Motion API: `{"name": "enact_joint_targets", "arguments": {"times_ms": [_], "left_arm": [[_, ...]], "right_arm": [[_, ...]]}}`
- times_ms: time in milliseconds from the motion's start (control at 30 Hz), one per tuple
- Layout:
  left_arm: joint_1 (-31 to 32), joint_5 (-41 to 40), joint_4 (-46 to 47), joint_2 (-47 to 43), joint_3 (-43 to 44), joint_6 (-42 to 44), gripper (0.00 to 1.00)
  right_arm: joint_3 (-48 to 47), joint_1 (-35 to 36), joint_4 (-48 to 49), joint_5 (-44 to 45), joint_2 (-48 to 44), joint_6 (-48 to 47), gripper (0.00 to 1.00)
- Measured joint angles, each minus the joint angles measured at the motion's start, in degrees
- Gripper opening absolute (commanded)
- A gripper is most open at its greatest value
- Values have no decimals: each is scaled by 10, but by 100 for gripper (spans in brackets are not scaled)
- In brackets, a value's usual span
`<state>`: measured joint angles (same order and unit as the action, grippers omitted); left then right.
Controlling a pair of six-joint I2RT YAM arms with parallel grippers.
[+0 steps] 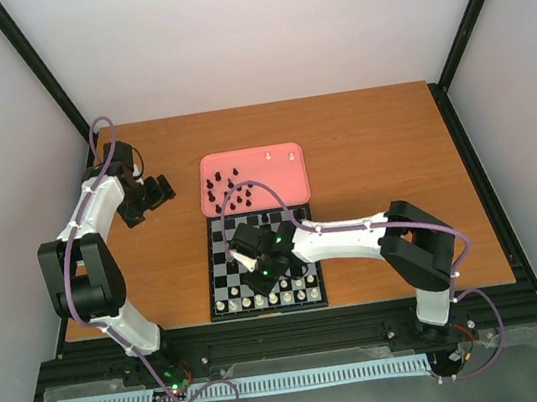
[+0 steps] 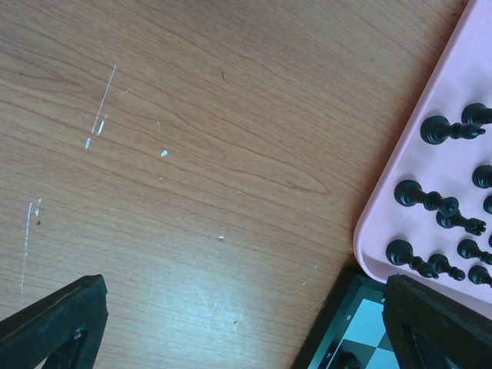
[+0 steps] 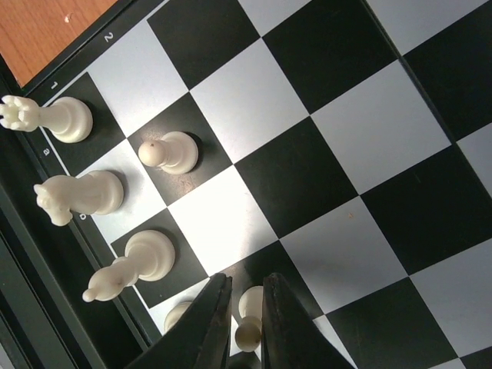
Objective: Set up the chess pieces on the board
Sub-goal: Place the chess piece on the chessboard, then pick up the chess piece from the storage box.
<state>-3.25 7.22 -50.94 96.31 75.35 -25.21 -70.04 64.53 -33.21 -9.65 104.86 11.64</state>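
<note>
The board (image 1: 222, 244) lies in front of the arms, with a row of white pieces (image 1: 268, 300) along its near edge. My right gripper (image 1: 245, 260) hangs low over the board's left part. In the right wrist view it (image 3: 247, 296) is part open around a white pawn (image 3: 247, 334) that stands over a black square. A white rook (image 3: 48, 117), knight (image 3: 78, 195), bishop (image 3: 132, 263) and pawn (image 3: 170, 151) stand close by. My left gripper (image 1: 152, 196) is open and empty above bare table left of the tray; its wrist view (image 2: 246, 330) shows the same.
A pink tray (image 1: 205, 165) behind the board holds several black pieces (image 1: 232, 194) and two white ones (image 1: 269, 156). The left wrist view shows the tray (image 2: 400, 177), black pieces (image 2: 430, 201) and a board corner (image 2: 361, 323).
</note>
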Motion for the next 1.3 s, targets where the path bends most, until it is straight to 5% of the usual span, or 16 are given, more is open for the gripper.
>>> {"name": "enact_joint_targets", "arguments": {"times_ms": [267, 967, 1300], "left_arm": [[0, -2, 0, 0, 0, 0, 100], [0, -1, -1, 0, 0, 0, 100], [0, -1, -1, 0, 2, 0, 100]], "right_arm": [[-1, 0, -5, -2, 2, -7, 18], [-76, -19, -44, 61, 0, -45, 49], [-272, -189, -96, 70, 33, -56, 48]]}}
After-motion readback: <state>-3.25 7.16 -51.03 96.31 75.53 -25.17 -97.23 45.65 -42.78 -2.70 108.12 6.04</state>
